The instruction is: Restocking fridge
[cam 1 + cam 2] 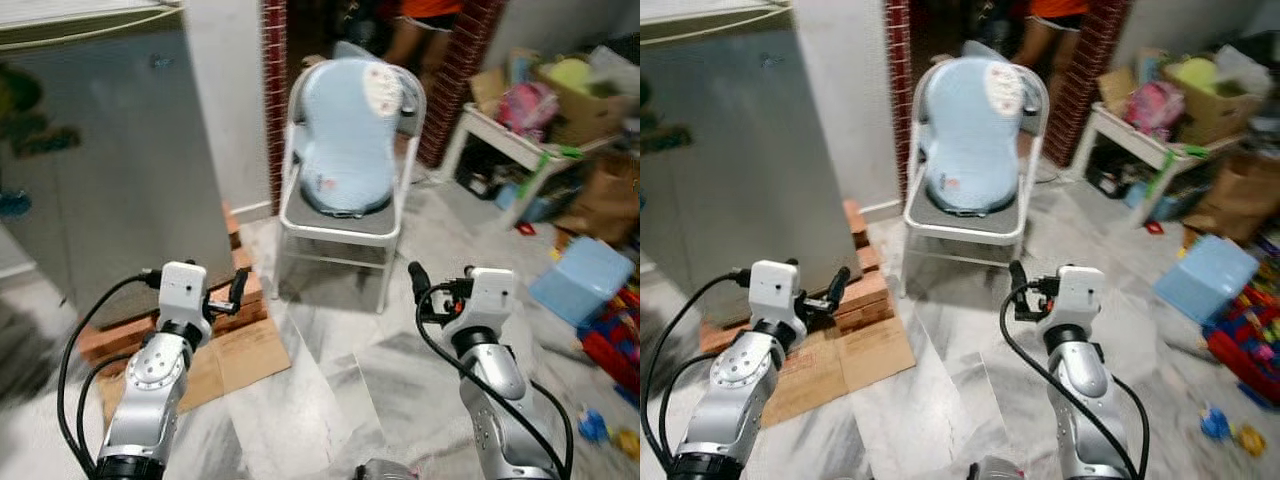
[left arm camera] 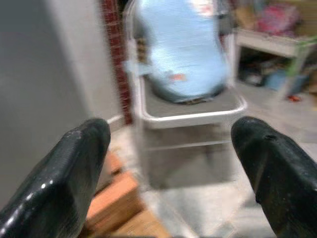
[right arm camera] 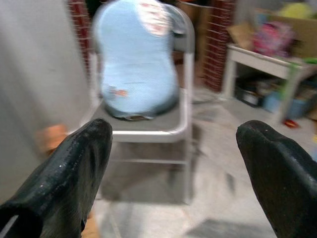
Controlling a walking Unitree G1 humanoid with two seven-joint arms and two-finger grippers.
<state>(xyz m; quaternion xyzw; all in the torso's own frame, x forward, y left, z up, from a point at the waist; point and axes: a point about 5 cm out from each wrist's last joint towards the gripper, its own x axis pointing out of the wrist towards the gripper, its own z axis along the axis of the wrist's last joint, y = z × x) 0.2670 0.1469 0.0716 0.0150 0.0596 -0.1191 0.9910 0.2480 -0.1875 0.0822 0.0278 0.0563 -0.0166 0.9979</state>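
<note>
Standing at the left of the head views, the grey fridge (image 1: 100, 160) has its door closed and rests on bricks (image 1: 240, 295) and cardboard (image 1: 225, 360). The left claw (image 1: 238, 287) is raised low before it with nothing between its fingers, which the left wrist view shows spread wide. The right claw (image 1: 418, 280) is likewise apart and empty. Both wrist views look toward a folding chair (image 3: 183, 124) carrying a light-blue baby seat (image 3: 133, 64). The head views add a cluttered white worktop (image 1: 510, 140), a blue stool (image 1: 585, 280) and a person (image 1: 420, 25) in the doorway.
</note>
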